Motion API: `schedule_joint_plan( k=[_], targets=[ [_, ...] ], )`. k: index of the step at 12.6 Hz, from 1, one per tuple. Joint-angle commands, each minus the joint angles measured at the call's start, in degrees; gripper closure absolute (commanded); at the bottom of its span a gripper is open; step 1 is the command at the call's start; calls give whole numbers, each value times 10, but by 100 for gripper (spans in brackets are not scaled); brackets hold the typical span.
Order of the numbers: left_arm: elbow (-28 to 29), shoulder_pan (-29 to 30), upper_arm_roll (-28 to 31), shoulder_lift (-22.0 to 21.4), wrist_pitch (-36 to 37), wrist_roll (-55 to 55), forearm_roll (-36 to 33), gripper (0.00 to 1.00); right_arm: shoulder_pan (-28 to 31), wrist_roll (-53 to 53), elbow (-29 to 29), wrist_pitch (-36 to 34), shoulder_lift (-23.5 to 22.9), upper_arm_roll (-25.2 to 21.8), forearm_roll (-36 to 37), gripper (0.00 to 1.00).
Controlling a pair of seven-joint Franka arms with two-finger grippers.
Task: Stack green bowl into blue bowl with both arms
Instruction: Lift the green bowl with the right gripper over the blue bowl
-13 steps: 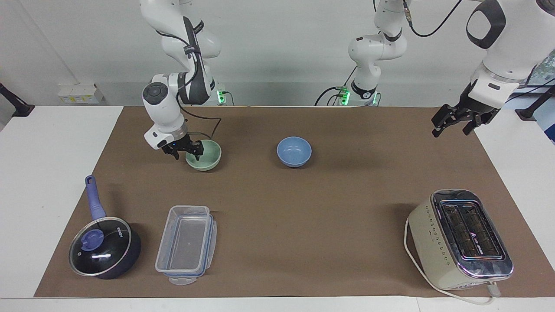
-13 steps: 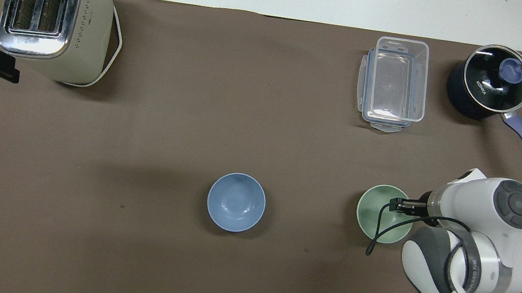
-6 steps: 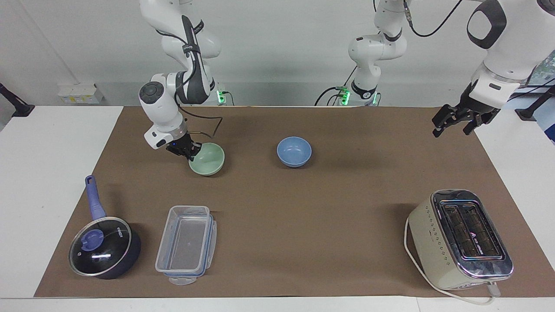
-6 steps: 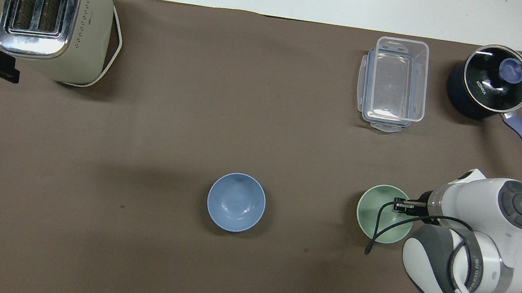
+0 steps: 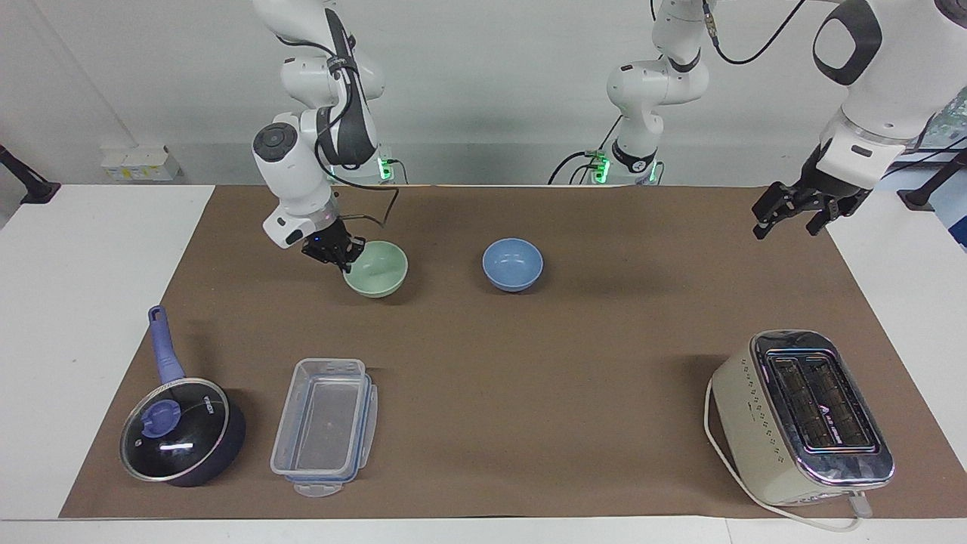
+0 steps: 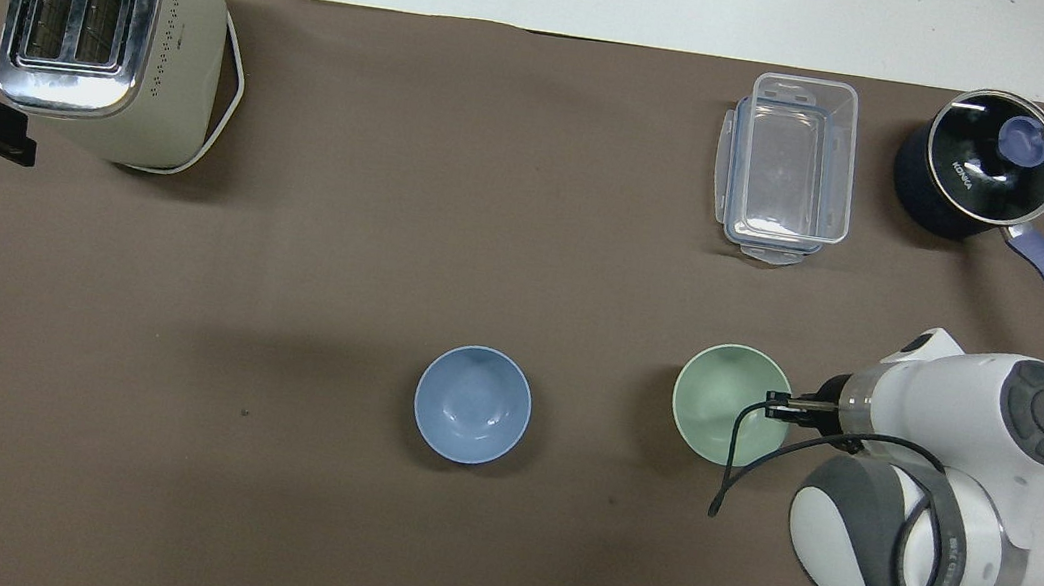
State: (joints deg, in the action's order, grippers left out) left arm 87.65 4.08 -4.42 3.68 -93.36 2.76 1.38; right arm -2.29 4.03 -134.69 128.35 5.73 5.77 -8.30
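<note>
Sitting at the right arm's end of the brown mat (image 5: 529, 363), farthest from the robots, was a dark blue saucepan (image 5: 183, 431) with a glass lid, and just beside it a clear plastic container (image 5: 325, 425). Nearer to the robots than these, the right gripper (image 5: 349, 255) was clamped shut on the rim of the green bowl (image 5: 375, 268), on the side toward its own arm; the bowl looked lifted just clear of the mat and slightly tilted. The blue bowl (image 5: 512, 264) stood upright on the mat near the middle, beside the green bowl and apart from it. A cream toaster (image 5: 801, 417) stood at the left arm's end, far from the robots. The left gripper (image 5: 786, 210) waited in the air over the mat's edge at that end, fingers spread wide, holding nothing.
</note>
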Motion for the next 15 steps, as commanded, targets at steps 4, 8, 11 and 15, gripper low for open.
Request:
schedule_joint_plan(
  k=[4, 8, 11, 15],
  targets=[
    [-6, 2, -2, 1, 13, 8, -11, 0, -91, 70, 36, -14, 8, 3, -33, 100],
    [-6, 2, -2, 1, 13, 8, -11, 0, -161, 156, 80, -12, -16, 3, -37, 100],
    [-6, 2, -2, 1, 13, 8, -11, 0, -213, 202, 108, -2, -53, 3, -60, 100],
    [-6, 2, -2, 1, 13, 8, -11, 0, -268, 257, 116, 36, -91, 3, -59, 100]
  ],
)
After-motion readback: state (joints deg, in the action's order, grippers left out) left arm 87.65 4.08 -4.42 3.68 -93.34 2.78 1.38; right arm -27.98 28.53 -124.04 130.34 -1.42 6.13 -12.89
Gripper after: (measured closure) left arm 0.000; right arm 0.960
